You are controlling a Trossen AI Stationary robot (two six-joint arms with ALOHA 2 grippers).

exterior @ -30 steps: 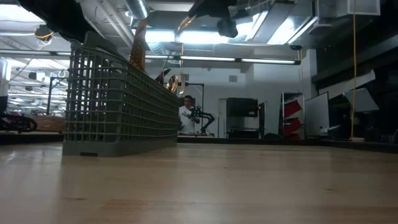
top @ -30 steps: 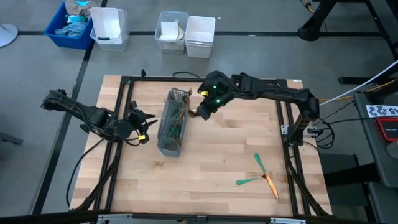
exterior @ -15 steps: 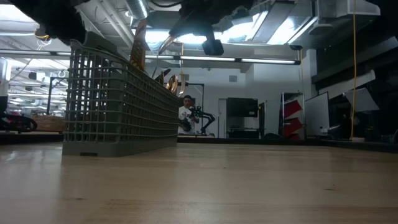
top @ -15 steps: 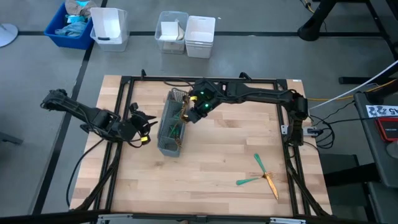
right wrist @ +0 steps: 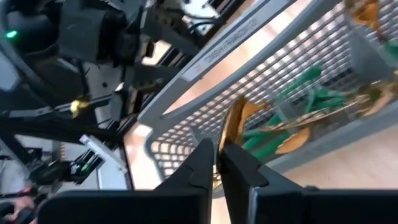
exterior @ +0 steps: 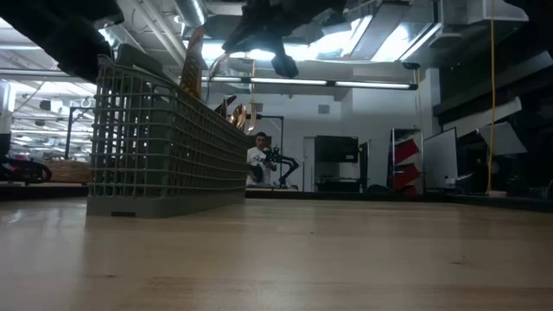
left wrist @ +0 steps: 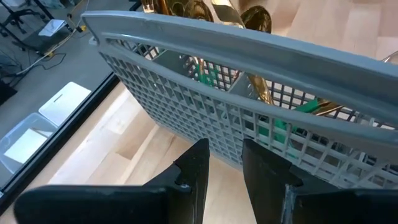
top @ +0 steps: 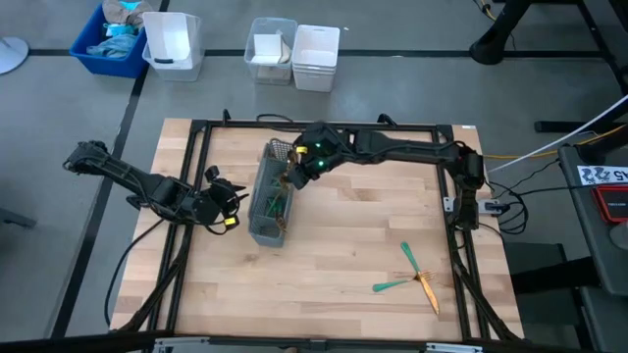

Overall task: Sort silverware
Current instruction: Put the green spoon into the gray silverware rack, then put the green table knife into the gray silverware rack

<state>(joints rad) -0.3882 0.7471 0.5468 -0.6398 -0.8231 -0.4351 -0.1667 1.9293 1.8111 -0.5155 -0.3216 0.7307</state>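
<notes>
1. High view: a wooden table (top: 334,265) carries a grey caddy (top: 273,204) left of centre; two loose silverware pieces (top: 412,277) lie near the right front corner. The right claw (top: 291,179) hovers over the caddy's far end; the left claw (top: 228,201) sits just beside its left wall.
2. Left wrist view: fingers (left wrist: 194,171) slightly parted, holding nothing, close to the mesh.
3. Right wrist view: fingers (right wrist: 202,163) nearly together around a gold utensil (right wrist: 231,130) above the caddy.

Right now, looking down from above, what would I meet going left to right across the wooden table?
Left arm's jaws → grey basket → right arm's jaws over its far end → two loose pieces of silverware near the right edge.
</notes>
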